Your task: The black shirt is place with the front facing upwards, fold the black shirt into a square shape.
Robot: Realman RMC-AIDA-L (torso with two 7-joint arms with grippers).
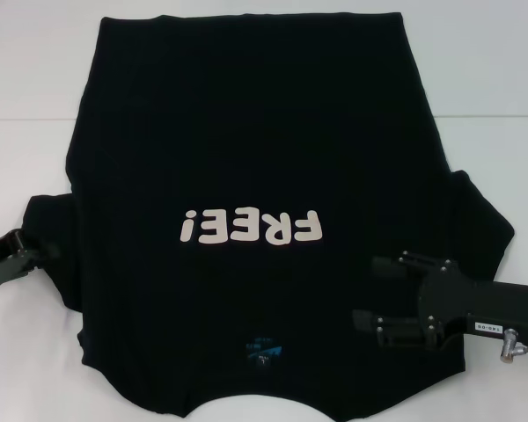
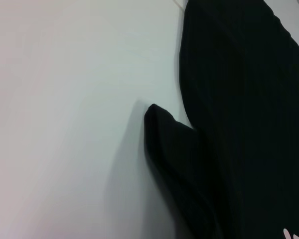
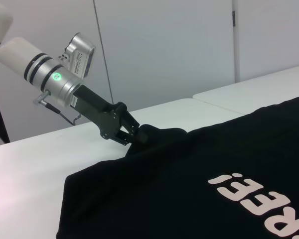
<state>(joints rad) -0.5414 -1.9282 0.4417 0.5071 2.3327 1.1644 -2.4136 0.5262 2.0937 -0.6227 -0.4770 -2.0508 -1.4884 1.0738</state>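
While the black shirt (image 1: 246, 176) lies spread face up on the white surface (image 1: 35, 70), its "FREE!" lettering (image 1: 250, 228) showing and its collar toward the robot, the left end effector (image 3: 133, 137) is closing on the tip of the shirt's left sleeve (image 3: 157, 133). The right end effector (image 1: 365, 294) hovers over the shirt's right shoulder area with its fingers (image 1: 396, 262) spread, released.

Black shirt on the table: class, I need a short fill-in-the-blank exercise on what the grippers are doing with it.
1. The black shirt lies flat on the white ____.
2. The left gripper is closing on the shirt's ____.
3. The right gripper hovers over the shirt with its fingers ____.
4. The white letters on the shirt spell ____.

Missing words: table; sleeve; open; FREE!
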